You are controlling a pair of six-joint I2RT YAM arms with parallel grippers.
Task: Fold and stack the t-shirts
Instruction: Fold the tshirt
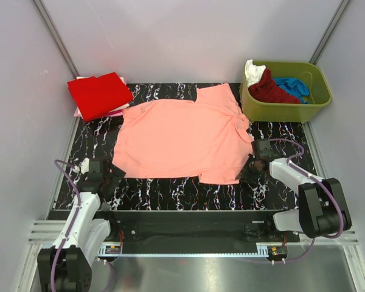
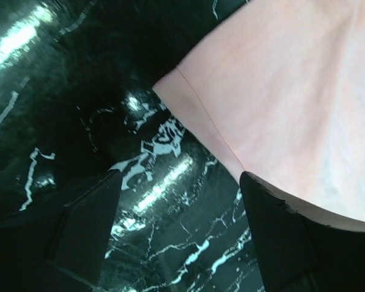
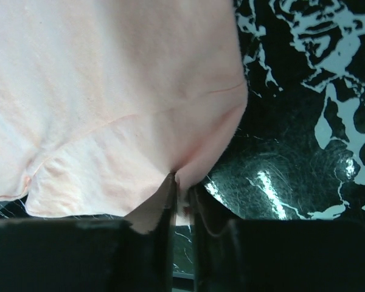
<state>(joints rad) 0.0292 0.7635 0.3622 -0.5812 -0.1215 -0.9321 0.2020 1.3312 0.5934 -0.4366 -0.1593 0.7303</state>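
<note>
The right claw (image 3: 181,190) is pinched narrow on the near right corner of the salmon-pink t-shirt (image 1: 182,137), and the cloth puckers between its fingers. The left claw (image 2: 179,180) stands wide and holds nothing. The shirt's near left corner lies just ahead of it, toward its right finger, flat on the counter (image 1: 188,191) and not yet between the fingers. The shirt is spread with its longer side running left to right, from one claw to the other. To match the right side's grip, the left claw likely needs a short reach forward and rightward onto that corner.
</note>
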